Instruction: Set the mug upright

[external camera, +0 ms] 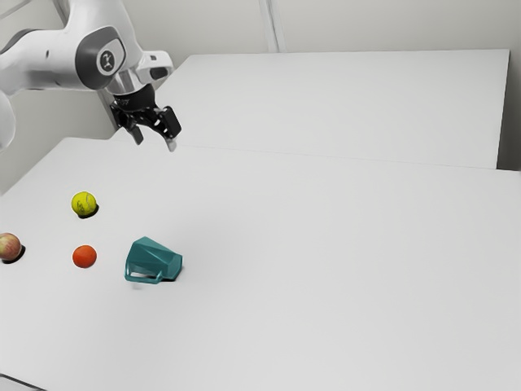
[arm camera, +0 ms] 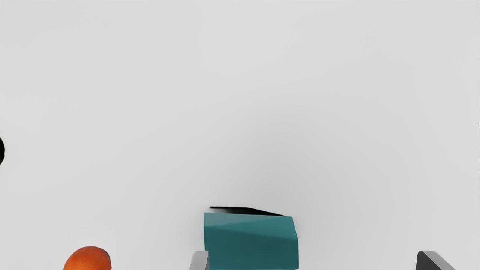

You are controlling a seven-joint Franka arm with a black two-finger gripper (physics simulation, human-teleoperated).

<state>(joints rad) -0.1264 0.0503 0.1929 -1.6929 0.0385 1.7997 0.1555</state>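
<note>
Though cut off along the wrist view's bottom edge, can be picked out there as the teal mug. Can't make out the mouth. Can't name the dark sliver at the wrist view's side either. Can see the orange cut off in the wrist view, and the apple clipped in the exterior view.

Looks faceted and smooth, tipped on its side, wider toward the exterior view's left, with the handle low on the near side. Rests on the worktop, nearer its edge on the exterior view's left than on the right, farther from the far left corner than the tennis ball.

Lies well below the gripper, touching neither finger. In the wrist view, sits mostly between, close in line with the finger on the orange's side. Can see both fingers spread wide, gripping nothing.
</note>
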